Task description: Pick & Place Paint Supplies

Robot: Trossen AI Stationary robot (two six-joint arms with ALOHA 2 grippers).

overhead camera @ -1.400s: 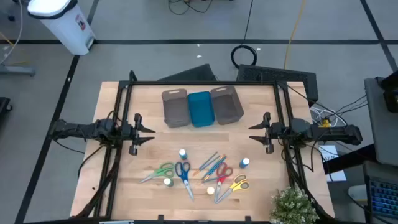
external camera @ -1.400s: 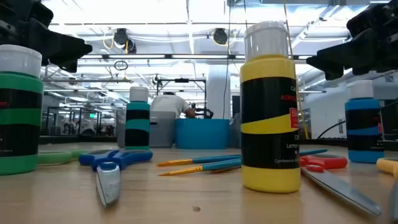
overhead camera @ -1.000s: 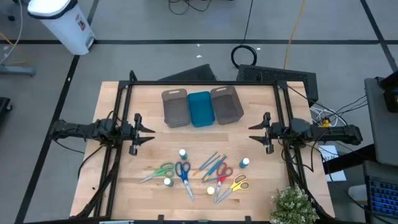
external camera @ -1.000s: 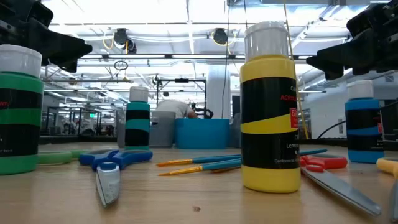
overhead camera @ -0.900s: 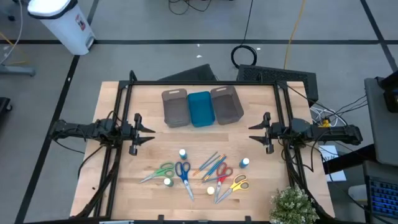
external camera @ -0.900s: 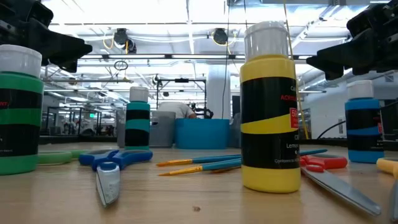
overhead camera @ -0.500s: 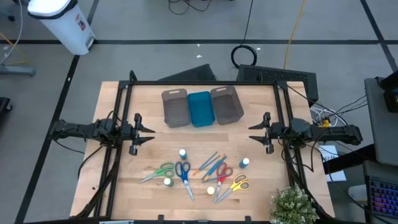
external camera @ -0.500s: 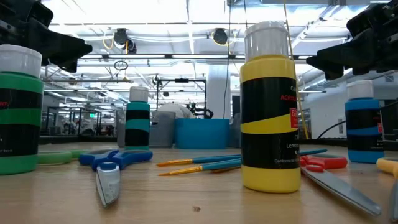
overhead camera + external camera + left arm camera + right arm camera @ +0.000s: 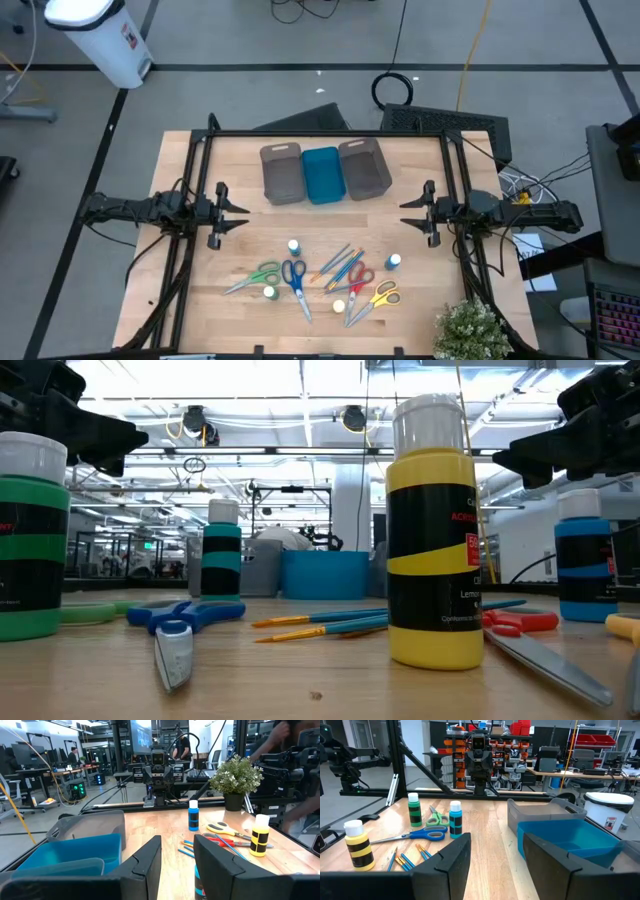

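Nothing is picked yet: bottles (image 9: 293,246), brushes (image 9: 340,264) and scissors (image 9: 294,276) lie before the trays (image 9: 322,172), while left gripper (image 9: 232,213) and right gripper (image 9: 410,213) wait, jaws apart and empty, needing a reach down.

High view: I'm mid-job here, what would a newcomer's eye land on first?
First the bright scatter of paint supplies at the table's near-centre: the blue scissors, the yellow scissors and small paint bottles such as the white-topped blue one. Next, the blue tray between two grey trays at the far side. The left pincer and right pincer hover open at either side, holding nothing.
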